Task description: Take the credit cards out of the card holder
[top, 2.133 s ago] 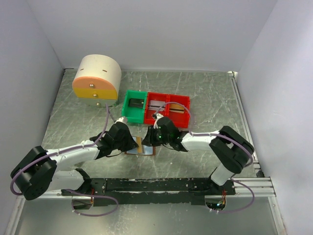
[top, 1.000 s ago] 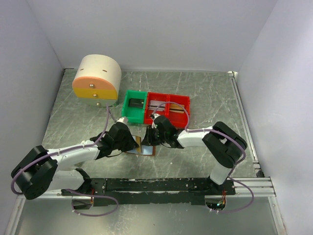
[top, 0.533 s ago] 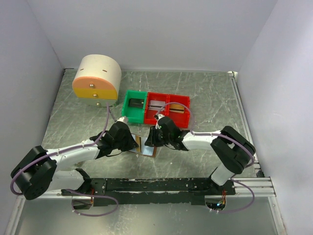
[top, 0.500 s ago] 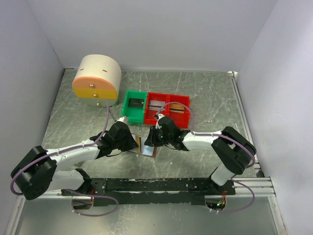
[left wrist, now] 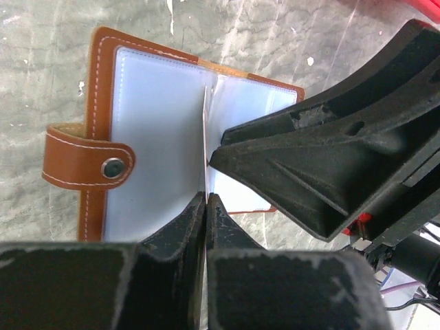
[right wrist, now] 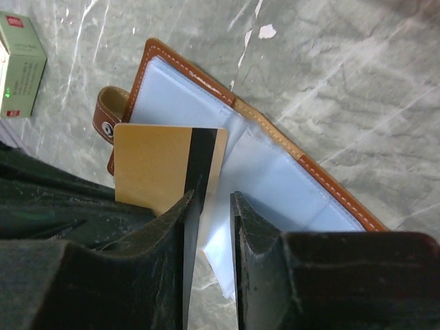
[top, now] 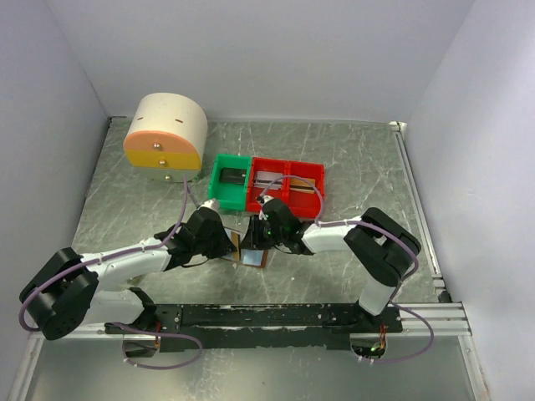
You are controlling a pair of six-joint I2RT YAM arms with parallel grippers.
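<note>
gold card (right wrist: pixel 161 168) looks nearly clear of the holder (left wrist: pixel 148 130), clamped in the left gripper (left wrist: pixel 206 201); right gripper (right wrist: pixel 211 199), slightly apart, over the holder. other cards: can't tell.

1. I count one brown card holder (left wrist: pixel 158 137).
2. One gold credit card (right wrist: pixel 155 172) with a black stripe.
3. One green bin (top: pixel 215 182) and two red bins (top: pixel 303 166).
4. One rounded drawer cabinet (top: pixel 165 134).

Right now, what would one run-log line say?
step: card extraction | left gripper: shut on gold card | right gripper: slightly open over card holder | holder: lying open
</note>
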